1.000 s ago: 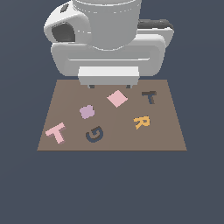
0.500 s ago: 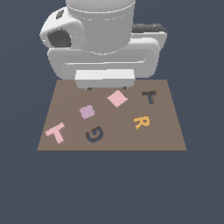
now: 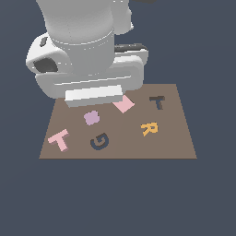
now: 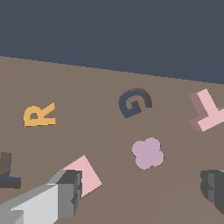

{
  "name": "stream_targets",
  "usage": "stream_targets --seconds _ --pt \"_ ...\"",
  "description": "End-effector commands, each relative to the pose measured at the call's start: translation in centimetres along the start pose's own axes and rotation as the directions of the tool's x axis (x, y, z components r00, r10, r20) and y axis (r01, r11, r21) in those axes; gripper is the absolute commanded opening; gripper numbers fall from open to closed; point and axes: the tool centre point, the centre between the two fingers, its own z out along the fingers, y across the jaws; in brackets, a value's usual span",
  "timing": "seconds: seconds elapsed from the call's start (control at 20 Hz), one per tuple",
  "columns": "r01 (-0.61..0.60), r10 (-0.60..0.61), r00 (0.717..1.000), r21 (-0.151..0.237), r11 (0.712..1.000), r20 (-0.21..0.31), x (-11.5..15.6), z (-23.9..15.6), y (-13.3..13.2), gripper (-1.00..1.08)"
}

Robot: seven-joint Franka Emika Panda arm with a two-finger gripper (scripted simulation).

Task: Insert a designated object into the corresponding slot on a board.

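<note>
Pink T block [image 3: 59,138] lies flat on the brown board [image 3: 175,143]; likely light, stiff, thin; pinch across its stem; gripper [image 4: 142,192] jaws spread, empty.

pink T [image 3: 59,139] at the board's [image 3: 175,147] near-left corner, bare board around it for you | nearest neighbours: grey G [image 3: 99,141] to its right, lilac blob [image 3: 91,118] farther back

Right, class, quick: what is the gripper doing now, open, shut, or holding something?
Gripper: open, holding nothing; its fingers stand wide apart above the board.
</note>
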Motion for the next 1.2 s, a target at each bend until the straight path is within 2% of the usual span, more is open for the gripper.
stream_targets --seconds 0.0,0.35,0.7,1.15 --pt "0.040 -0.040 0.999 0.001 0.999 0.004 0.1 1.0 1.4 1.00" --pt "0.174 -0.174 0.985 0.004 0.985 0.018 1.1 4.1 5.8 1.00" --pt "0.303 -0.303 0.952 0.009 0.953 0.030 2.8 7.2 10.0 1.00" --pt "0.403 -0.403 0.914 0.013 0.915 0.040 4.6 9.7 13.0 1.00"
